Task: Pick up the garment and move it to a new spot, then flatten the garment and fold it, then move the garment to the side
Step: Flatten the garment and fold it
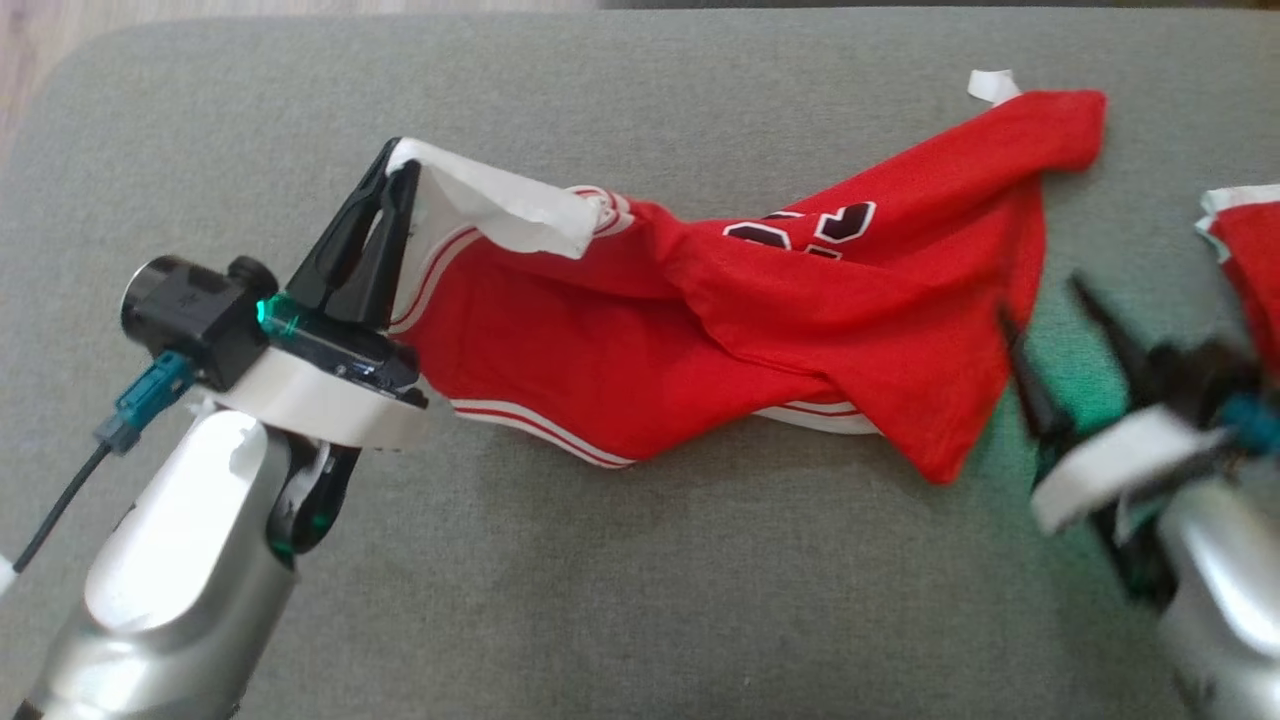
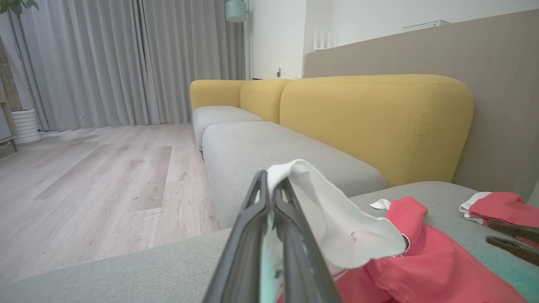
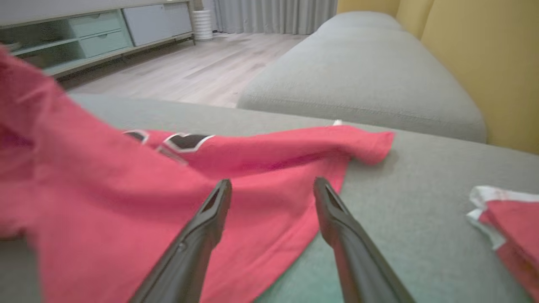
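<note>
A: Where to find the garment (image 1: 720, 340)?

B: Strung crumpled across the middle of the cushion (image 1: 640, 580), from near the left edge toward the far right corner. Pinched by its white trim in the left gripper (image 1: 402, 160), closed tight on the cloth and raising that end a little.

A: And on the right?

B: Spread wide with nothing held: see the right gripper (image 1: 1040, 300), just beside the low red corner near the right edge, blurred in the head view.

A: Flattening step, by the look of it. How best to do it?

B: Bring the right gripper down onto that loose corner, catching a single layer at the very edge. Then draw the two holds apart gently and low over the cushion, just enough to open out the twist through the middle. No yanking, for fear of slipping the trim out on the left.

A: Room to move?

B: Plenty of bare cushion along the near edge. Tighter at the right edge, with a second garment (image 1: 1250, 260) lying there, apart from the first. Keep clear of it. Past the far left corner, only floor (image 2: 105, 189), so stop short of dragging cloth over that side.
</note>
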Robot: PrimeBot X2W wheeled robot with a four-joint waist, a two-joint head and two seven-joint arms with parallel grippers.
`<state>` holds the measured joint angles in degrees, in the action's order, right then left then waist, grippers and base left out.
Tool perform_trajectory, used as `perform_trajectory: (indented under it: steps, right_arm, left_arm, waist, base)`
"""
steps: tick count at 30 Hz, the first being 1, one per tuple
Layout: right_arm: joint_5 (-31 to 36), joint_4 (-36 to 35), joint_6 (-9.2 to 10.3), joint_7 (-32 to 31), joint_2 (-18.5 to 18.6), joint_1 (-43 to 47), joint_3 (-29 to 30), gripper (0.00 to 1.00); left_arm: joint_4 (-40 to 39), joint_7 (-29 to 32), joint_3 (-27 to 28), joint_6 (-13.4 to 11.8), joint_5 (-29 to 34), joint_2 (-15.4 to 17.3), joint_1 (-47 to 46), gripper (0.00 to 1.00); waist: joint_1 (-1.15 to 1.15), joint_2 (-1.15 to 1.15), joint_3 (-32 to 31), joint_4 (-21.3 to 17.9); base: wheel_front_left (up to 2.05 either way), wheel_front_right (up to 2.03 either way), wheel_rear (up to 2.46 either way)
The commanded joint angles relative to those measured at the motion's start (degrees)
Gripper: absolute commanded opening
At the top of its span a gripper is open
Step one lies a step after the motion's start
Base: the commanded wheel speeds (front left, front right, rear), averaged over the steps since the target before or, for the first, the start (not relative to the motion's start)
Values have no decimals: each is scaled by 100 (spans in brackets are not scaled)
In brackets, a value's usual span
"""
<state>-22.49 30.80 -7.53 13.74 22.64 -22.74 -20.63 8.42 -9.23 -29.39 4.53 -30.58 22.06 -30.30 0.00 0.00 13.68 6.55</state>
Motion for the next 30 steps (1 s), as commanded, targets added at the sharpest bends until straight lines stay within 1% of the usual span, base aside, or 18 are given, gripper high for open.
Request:
perform_trajectory:
  steps: [1, 5, 8, 12, 15, 20, 23, 24, 25, 26, 27, 28, 30]
  right_arm:
    - [50, -420, 4, 90, 131, 232, -163, 100]
    - [348, -1104, 4, 115, 155, 1030, -384, 100]
    - [675, -1372, 4, 120, 50, 1447, -363, 100]
    - [1258, -1440, 4, 123, -96, 1709, -318, 100]
    - [1578, -1443, 4, 124, -185, 1786, -291, 100]
    - [1946, -1312, 4, 103, -218, 1823, -213, 100]
    - [2045, -1223, 4, 56, -250, 1827, -130, 100]
    - [2087, -1187, 4, 53, -265, 1825, -99, 98]
    - [2126, -1157, 4, 52, -284, 1825, -64, 89]
    - [2161, -1133, 4, 53, -304, 1824, -35, 67]
    - [2217, -1096, 4, 57, -339, 1825, -3, 8]
    - [2241, -1082, 4, 59, -357, 1825, 24, 0]
    - [2294, -1084, 4, 65, -383, 1828, 63, 0]
  left_arm:
    - [-79, -74, 294, -12, 48, 229, -315, 0]
    - [120, -142, 309, -14, 55, 250, -344, 0]
    - [209, -185, 313, -16, 51, 250, -353, 0]
    - [269, -220, 299, -15, 39, 239, -355, 0]
    - [292, -229, 282, -7, 28, 239, -368, 0]
    - [315, -234, 243, 0, 19, 219, -413, 0]
    - [316, -236, 228, -3, 15, 203, -428, 0]
    - [316, -239, 218, -2, 13, 194, -435, 0]
    - [318, -241, 210, 0, 8, 186, -440, 0]
    - [321, -245, 203, 1, 4, 181, -443, 0]
    - [335, -256, 195, 7, -7, 179, -447, 0]
    - [348, -262, 193, 11, -13, 182, -448, 0]
    - [385, -276, 192, 17, -23, 197, -440, 0]
  waist:
    - [0, 0, -36, -45]
    - [0, 0, -76, -61]
    - [0, 0, -103, -61]
    - [0, 0, -129, -34]
    - [0, 0, -133, -2]
    - [0, 0, -119, 64]
    - [0, 0, -107, 85]
    - [0, 0, -102, 97]
    - [0, 0, -100, 107]
    - [0, 0, -98, 116]
    - [0, 0, -101, 128]
    - [0, 0, -107, 130]
    - [0, 0, -149, 123]
  base:
    - [0, 0, 0]
    - [0, 0, 0]
    - [0, 0, 0]
    - [0, 0, 0]
    - [0, 0, 0]
    - [0, 0, 0]
    - [0, 0, 0]
    - [0, 0, 0]
    - [0, 0, 0]
    - [0, 0, 0]
    - [0, 0, 0]
    - [0, 0, 0]
    - [0, 0, 0]
